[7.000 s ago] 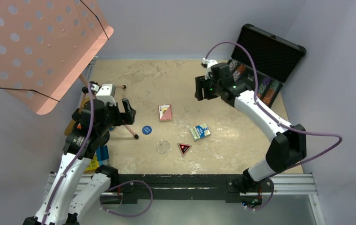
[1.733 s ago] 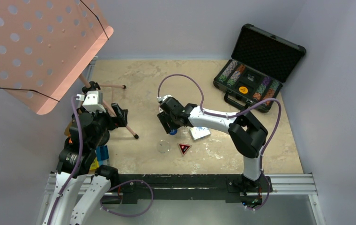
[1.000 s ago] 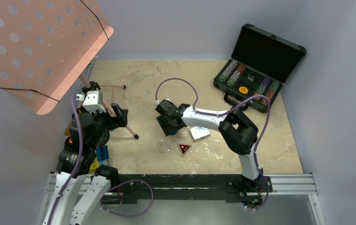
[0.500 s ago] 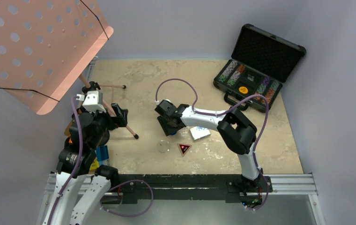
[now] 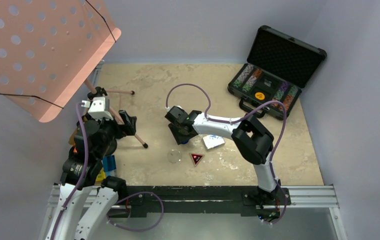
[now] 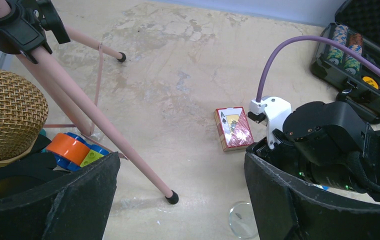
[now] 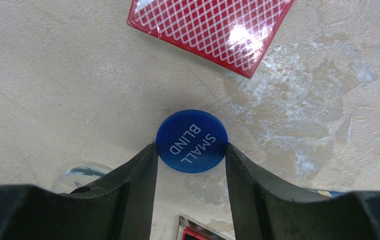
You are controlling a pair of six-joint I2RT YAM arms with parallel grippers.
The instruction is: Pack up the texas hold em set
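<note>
The black briefcase (image 5: 273,75) stands open at the back right with rows of chips and an orange button (image 5: 259,95) in it. My right gripper (image 7: 192,150) is down on the table, its fingers touching both sides of the blue "SMALL BLIND" button (image 7: 192,141). The red deck (image 7: 210,30) lies just beyond it. In the top view my right gripper (image 5: 182,136) hides both. The clear button (image 5: 174,156), dark triangular marker (image 5: 196,158) and blue deck (image 5: 213,141) lie close by. My left gripper (image 6: 180,200) is open and empty at the left.
The pink perforated music stand (image 5: 38,50) rises at the left; its leg (image 6: 103,125) ends in a black foot between my left fingers' view. A gold mesh ball (image 6: 5,115) and coloured toy blocks (image 6: 73,150) lie at the left edge.
My right arm came from the briefcase down onto the blue button and has barely moved in the last second. My left arm drew back a little early on.
</note>
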